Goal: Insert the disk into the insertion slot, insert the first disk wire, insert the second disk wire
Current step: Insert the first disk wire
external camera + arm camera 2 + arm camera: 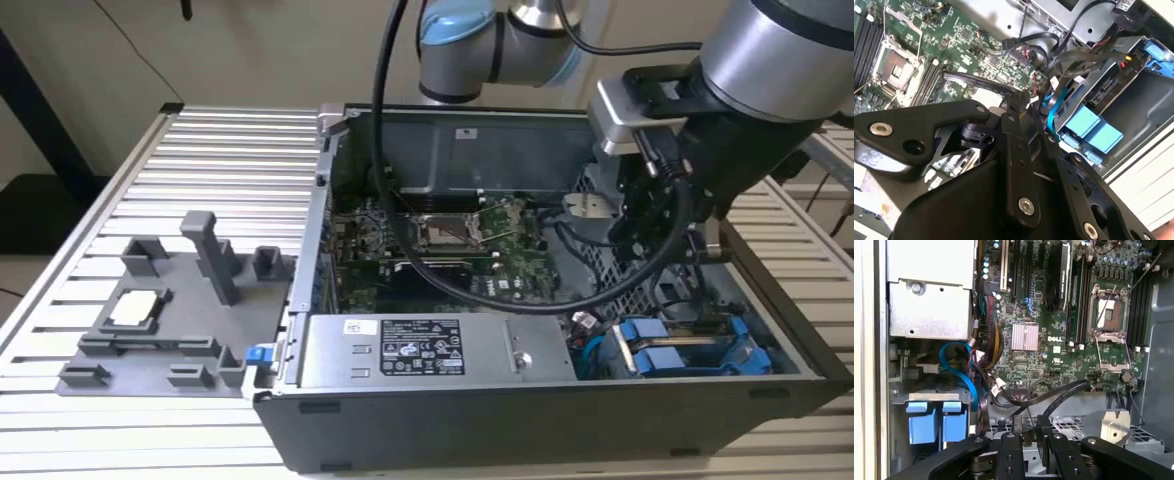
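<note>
The disk (694,355) lies in its blue carrier inside the insertion slot (638,285), the grey perforated drive cage at the case's corner on the exterior view's right. Two blue end tabs (924,422) (1084,122) show side by side; I cannot tell which one belongs to the disk. A blue wire (961,365) curls above the cage. My gripper (649,245) (1030,421) (1015,97) hangs inside the case over the cage's inner side. Its fingers stand close together on a thin black disk wire (1064,392) that arcs away over the motherboard.
A silver power-supply box (427,350) with a black label lines the case's near wall. The green motherboard (454,250) with an open processor socket (1111,335) fills the middle. A thick black cable (400,200) sags across it. A grey fixture (160,310) stands on the slatted table.
</note>
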You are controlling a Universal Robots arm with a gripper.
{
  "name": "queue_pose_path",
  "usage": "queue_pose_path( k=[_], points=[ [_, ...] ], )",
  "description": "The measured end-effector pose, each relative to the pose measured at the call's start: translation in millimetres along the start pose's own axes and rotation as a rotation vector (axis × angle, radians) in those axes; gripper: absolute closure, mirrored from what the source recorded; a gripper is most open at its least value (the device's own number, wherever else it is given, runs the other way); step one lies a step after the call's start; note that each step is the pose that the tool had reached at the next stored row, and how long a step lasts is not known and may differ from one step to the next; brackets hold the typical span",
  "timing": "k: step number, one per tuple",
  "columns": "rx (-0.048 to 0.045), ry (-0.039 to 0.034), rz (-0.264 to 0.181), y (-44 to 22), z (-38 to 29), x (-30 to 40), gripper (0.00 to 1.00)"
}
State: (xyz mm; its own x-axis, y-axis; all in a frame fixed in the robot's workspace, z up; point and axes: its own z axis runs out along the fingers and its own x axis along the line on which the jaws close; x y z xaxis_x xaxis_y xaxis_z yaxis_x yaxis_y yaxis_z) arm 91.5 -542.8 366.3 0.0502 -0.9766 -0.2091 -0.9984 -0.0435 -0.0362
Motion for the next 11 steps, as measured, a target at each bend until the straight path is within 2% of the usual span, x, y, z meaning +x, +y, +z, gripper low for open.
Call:
queue_pose_path(
  k=[4, 11],
  points=[
    [0.0001, -0.0121, -0.003, 0.2, 1.5, 1.3, 0.73],
    [-0.0014, -0.0381, -0.017, 0.1, 3.1, 2.4, 0.73]
  ],
)
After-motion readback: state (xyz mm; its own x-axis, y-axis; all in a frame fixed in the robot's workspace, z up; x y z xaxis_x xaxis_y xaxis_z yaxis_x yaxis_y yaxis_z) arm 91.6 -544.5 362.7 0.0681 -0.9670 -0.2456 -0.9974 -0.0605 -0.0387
